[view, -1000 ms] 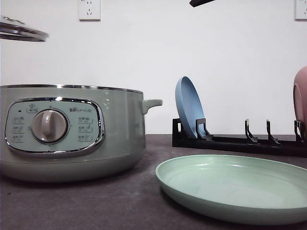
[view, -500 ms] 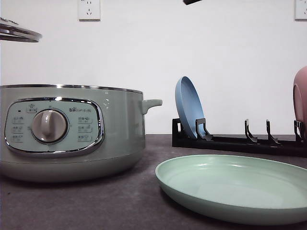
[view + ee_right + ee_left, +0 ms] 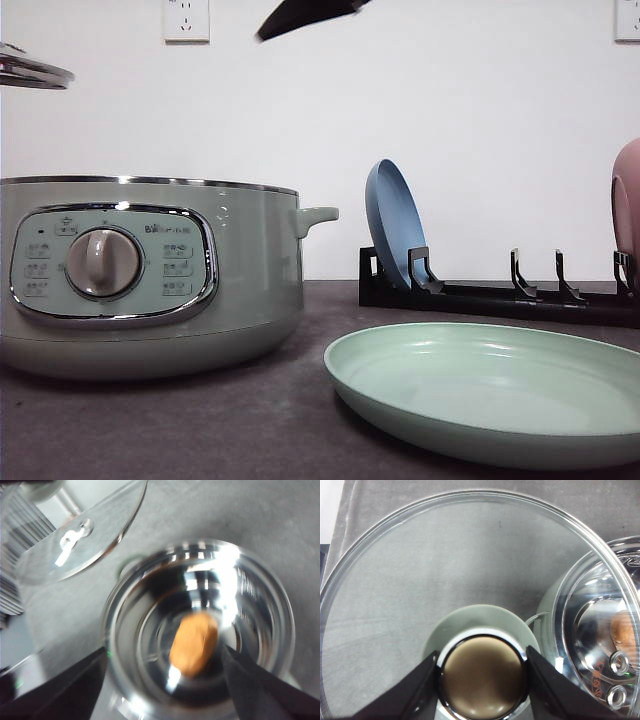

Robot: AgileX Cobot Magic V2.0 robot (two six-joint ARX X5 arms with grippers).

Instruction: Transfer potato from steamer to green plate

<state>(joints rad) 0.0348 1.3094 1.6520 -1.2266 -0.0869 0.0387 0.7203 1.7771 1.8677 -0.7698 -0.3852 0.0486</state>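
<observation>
Right gripper point(image 3: 162, 690): fingers spread wide at lower left and lower right of the right wrist frame, nothing between them, hovering above the open steamer point(image 3: 200, 625). The potato point(image 3: 194, 642) lies on the shiny floor of the pot, frame centre. Frame is blurred, so let the arm settle, then centre on the potato and drop straight down clear of the chrome rim; grip across its narrow width.

Left gripper point(image 3: 482, 680): clamped on the lid knob point(image 3: 482, 677), glass lid point(image 3: 420, 580) held off to the side. Keep it there.

Green plate point(image 3: 490, 390) sits empty at lower right of the front frame.
</observation>
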